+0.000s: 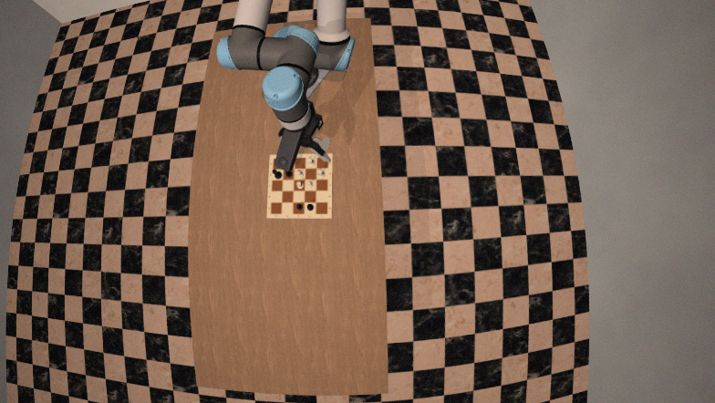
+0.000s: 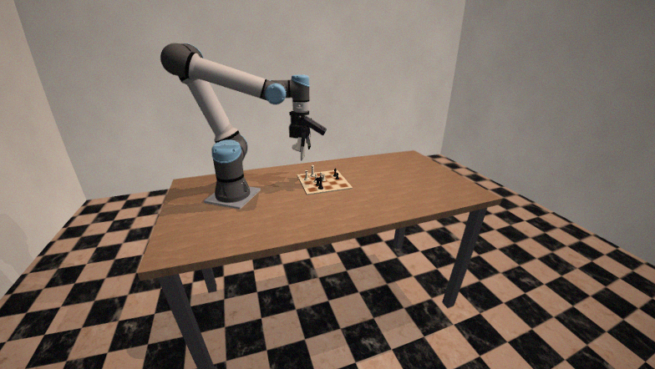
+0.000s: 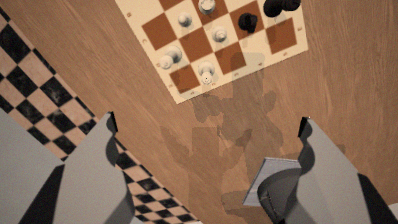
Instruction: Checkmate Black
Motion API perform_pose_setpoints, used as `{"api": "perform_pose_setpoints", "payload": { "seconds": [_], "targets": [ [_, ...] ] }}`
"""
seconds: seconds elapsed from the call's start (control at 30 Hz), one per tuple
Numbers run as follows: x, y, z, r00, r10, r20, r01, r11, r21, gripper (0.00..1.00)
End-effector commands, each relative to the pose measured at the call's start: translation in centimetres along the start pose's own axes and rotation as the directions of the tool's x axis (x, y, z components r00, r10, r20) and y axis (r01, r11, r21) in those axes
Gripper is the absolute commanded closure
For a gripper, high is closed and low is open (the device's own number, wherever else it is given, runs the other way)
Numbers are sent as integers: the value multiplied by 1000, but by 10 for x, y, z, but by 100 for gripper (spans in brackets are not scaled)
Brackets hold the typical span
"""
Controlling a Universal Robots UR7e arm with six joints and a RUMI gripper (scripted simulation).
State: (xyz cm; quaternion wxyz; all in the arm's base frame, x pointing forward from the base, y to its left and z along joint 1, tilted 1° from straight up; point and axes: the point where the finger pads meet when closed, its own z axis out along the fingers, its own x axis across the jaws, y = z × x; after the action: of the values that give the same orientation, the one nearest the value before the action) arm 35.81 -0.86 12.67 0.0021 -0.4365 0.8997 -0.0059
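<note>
A small chessboard lies on the wooden table. Several white pieces stand on its half nearer the arm. Two black pieces stand at one side, and two more black pieces stand on the far row. My gripper is open and empty. It hangs high above the table just off the board's edge nearest the arm's base.
The arm's grey base plate sits on the table behind the gripper. The table's long edge and the checkered floor show to the left in the wrist view.
</note>
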Motion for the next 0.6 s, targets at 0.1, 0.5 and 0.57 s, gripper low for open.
{"api": "perform_pose_setpoints", "payload": {
  "seconds": [0.1,0.5,0.57],
  "targets": [
    [0,0,0,1000,24,0,-24,1000,1,0],
    [0,0,0,1000,26,0,-26,1000,1,75],
    [0,0,0,1000,26,0,-26,1000,1,75]
  ]
}}
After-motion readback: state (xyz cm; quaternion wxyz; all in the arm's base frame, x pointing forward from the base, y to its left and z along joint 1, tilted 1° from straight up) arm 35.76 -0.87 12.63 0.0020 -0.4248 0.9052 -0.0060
